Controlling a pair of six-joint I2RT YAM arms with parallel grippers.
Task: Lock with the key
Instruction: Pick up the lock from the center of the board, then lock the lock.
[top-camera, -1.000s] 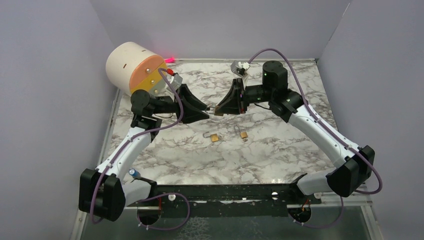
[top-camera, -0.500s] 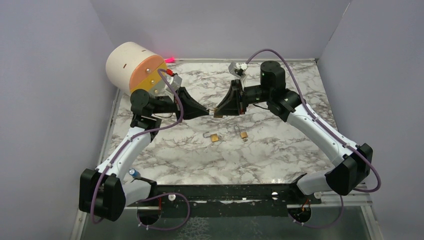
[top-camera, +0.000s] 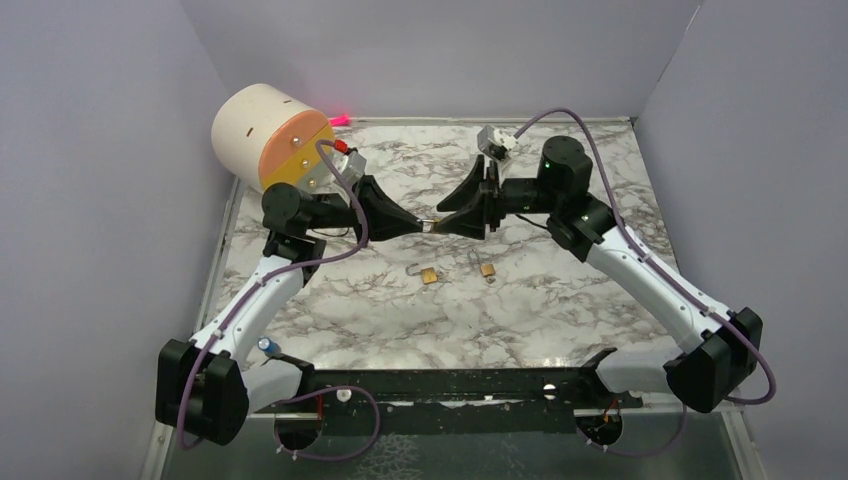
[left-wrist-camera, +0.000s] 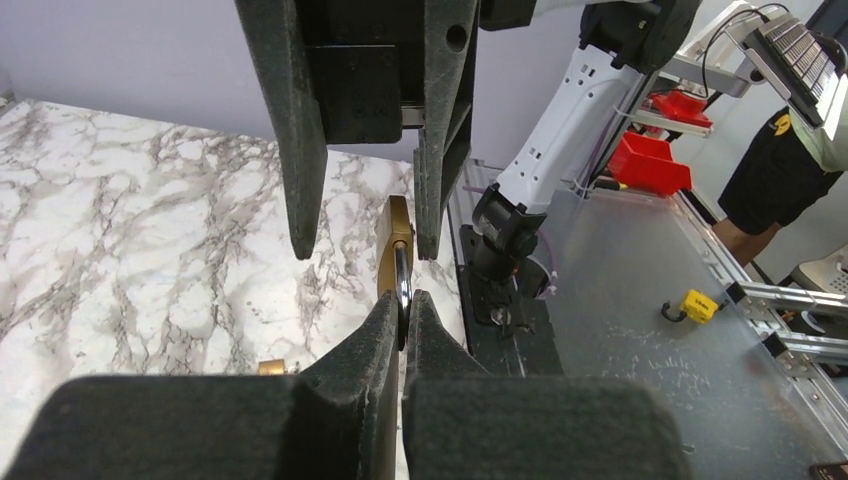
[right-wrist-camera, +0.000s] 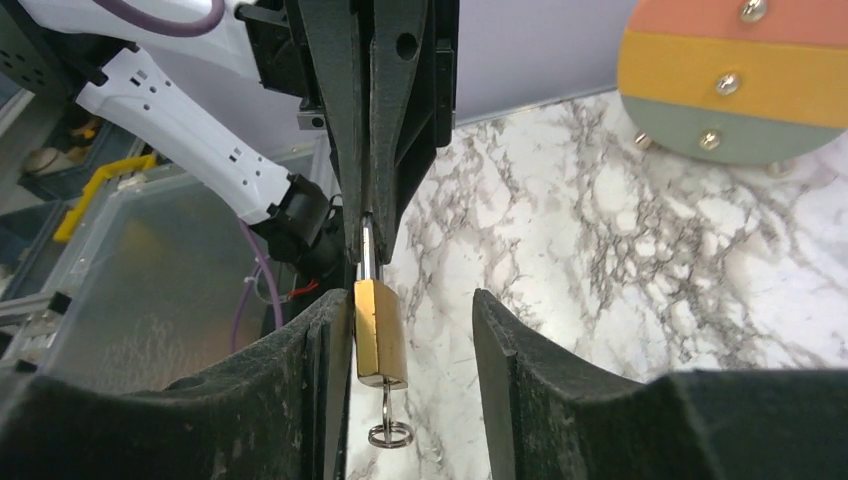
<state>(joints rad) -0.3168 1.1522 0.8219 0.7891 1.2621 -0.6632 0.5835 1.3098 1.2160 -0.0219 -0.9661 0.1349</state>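
Observation:
A brass padlock (right-wrist-camera: 378, 335) hangs in the air over the middle of the table, between the two grippers. Its key (right-wrist-camera: 387, 415), with a small ring, sticks out of the lock's underside. My left gripper (left-wrist-camera: 403, 300) is shut on the padlock's steel shackle (left-wrist-camera: 401, 285), seen edge-on. My right gripper (right-wrist-camera: 410, 300) is open; its left finger lies close beside the brass body and its right finger stands well apart. From above, the padlock (top-camera: 430, 224) shows between the left gripper (top-camera: 418, 225) and the right gripper (top-camera: 441, 217).
Two more small brass padlocks (top-camera: 428, 275) (top-camera: 487, 269) lie on the marble table (top-camera: 400, 320) just nearer than the grippers. A large cream cylinder with a striped orange face (top-camera: 270, 135) stands at the back left. Purple walls enclose three sides.
The left gripper closed on the shackle. The right gripper has since opened off the padlock body and its arm has drawn back a little to the right.

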